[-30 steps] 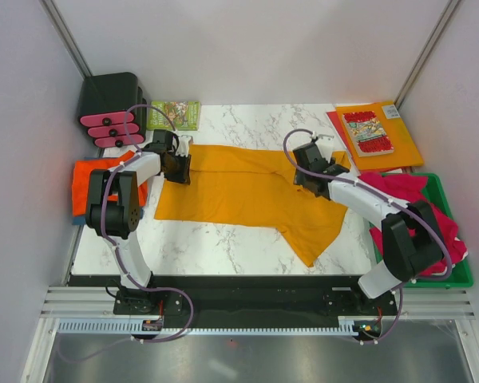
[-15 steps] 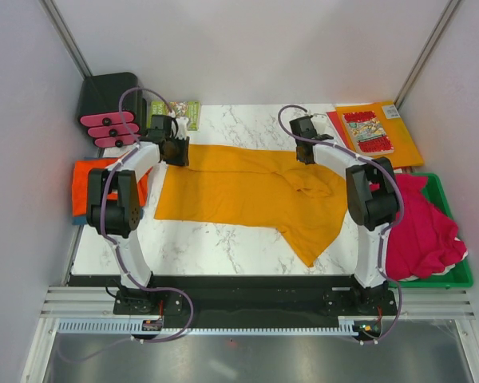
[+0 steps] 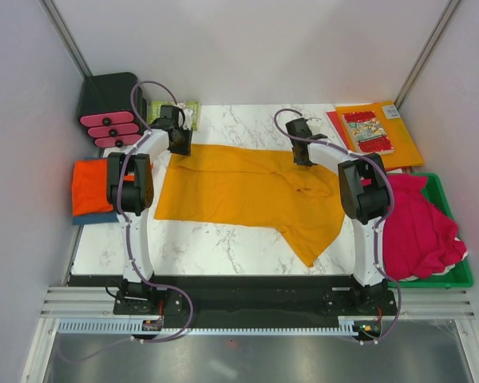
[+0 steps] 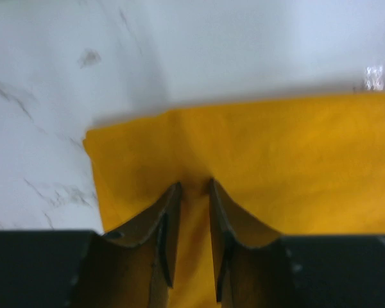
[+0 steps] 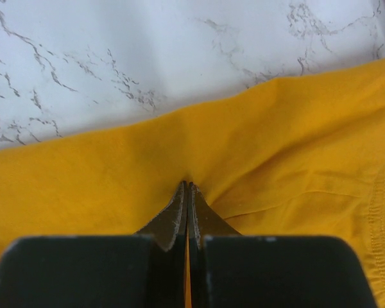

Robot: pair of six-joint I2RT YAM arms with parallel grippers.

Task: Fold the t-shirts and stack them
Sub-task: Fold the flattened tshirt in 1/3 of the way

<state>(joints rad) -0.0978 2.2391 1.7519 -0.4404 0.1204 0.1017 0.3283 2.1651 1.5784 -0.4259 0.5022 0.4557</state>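
Observation:
A mustard t-shirt (image 3: 247, 191) lies spread on the marble table, one sleeve pointing toward the near right. My left gripper (image 3: 180, 142) sits at its far left corner; in the left wrist view the fingers (image 4: 170, 212) stand narrowly apart with the mustard t-shirt (image 4: 276, 154) beneath them. My right gripper (image 3: 301, 152) is at the shirt's far edge, shut, with the mustard t-shirt (image 5: 115, 173) puckered at its tips. A folded red-orange t-shirt (image 3: 92, 185) lies on a blue one (image 3: 96, 217) at the left. Crimson-pink t-shirts (image 3: 419, 231) fill the bin.
The green bin (image 3: 455, 279) stands at the right edge. An orange folder (image 3: 403, 148) with a comic book (image 3: 367, 132) lies at the far right. A black holder (image 3: 110, 100) with pink pieces is at the far left, with a green booklet (image 3: 190, 108) beside it.
My right gripper moved from the shirt's right part to its far edge and shut on the cloth. My left gripper moved along the left edge to the far corner.

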